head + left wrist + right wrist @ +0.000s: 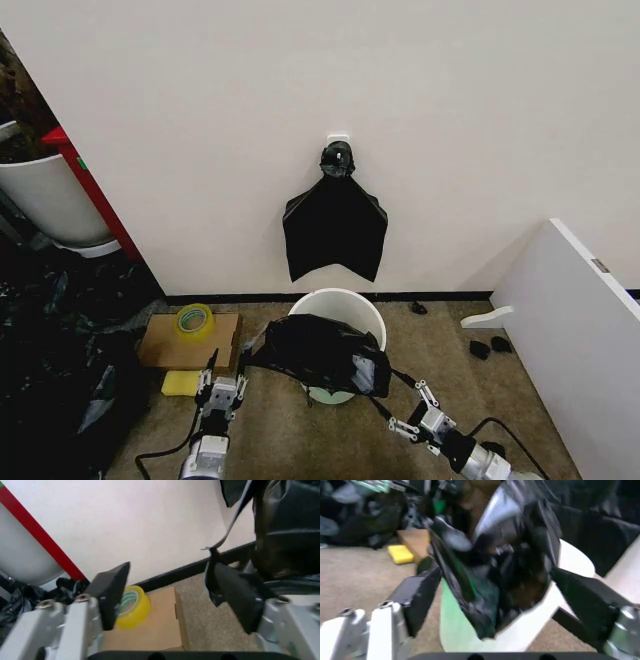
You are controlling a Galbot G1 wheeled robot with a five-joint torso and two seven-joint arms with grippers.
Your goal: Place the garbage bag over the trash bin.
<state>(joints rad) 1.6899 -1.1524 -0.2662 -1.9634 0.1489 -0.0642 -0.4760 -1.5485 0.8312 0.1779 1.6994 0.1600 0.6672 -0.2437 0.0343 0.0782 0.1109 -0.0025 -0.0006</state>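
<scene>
Bin (345, 305): round, cream-white, standing on the carpet close to the wall's black baseboard, directly below the bag bundle.

Bag (318, 352): glossy black, floppy, draped over the near part of the bin's rim and hanging partly into the opening; the far rim is bare. In the right wrist view the bag (495, 573) sags across the bin (530, 626), a pale green patch showing inside.

Left gripper (222, 389): raised above the carpet, just left of the bin. Fingers spread wide in the left wrist view (165, 592); a thin strip of the bag (285, 528) runs down to touch one finger pad (235, 592), but nothing is pinched between them.

Right gripper (412, 408): raised, near-right of the bin. Fingers spread apart in its wrist view (495, 600), the bag hanging between them without being clamped.

Bundle (335, 225): fan-shaped black bags, knotted, hung on the wall.

Box (175, 350): flat cardboard on the carpet left of the bin, carrying a yellow tape roll (194, 320) on its far edge.

Sponge (182, 383): yellow, on the carpet touching the box's near edge.

Planter (45, 200): large, grey-white, far left.

Panel (575, 340): white, at the right edge.
</scene>
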